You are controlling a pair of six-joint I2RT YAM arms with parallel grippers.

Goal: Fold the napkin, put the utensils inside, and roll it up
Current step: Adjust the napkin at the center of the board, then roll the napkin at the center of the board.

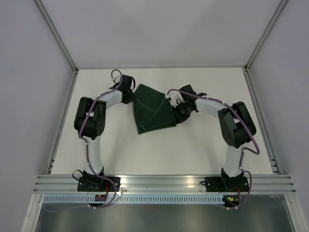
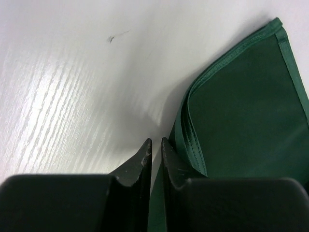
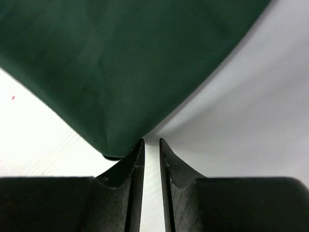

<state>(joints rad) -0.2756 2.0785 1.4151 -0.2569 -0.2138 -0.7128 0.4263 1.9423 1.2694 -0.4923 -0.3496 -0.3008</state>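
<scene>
Item: napkin [image 1: 152, 110], dark green, folded, creased, lying mid-tabletop [image 1: 193, 150] between the arms. Only the left wrist view shows its stitched, layered hem, just beside the left gripper [image 2: 156, 141] jaws. The right gripper [image 3: 151, 141] jaws are closed, with a napkin corner beside them.

The counter [image 1: 193, 150] is white with a faint wood grain; the napkin [image 1: 152, 108], dark green and folded over itself, lies towards its far middle; a small dark mark [image 2: 112, 37] shows on the bare surface.
</scene>
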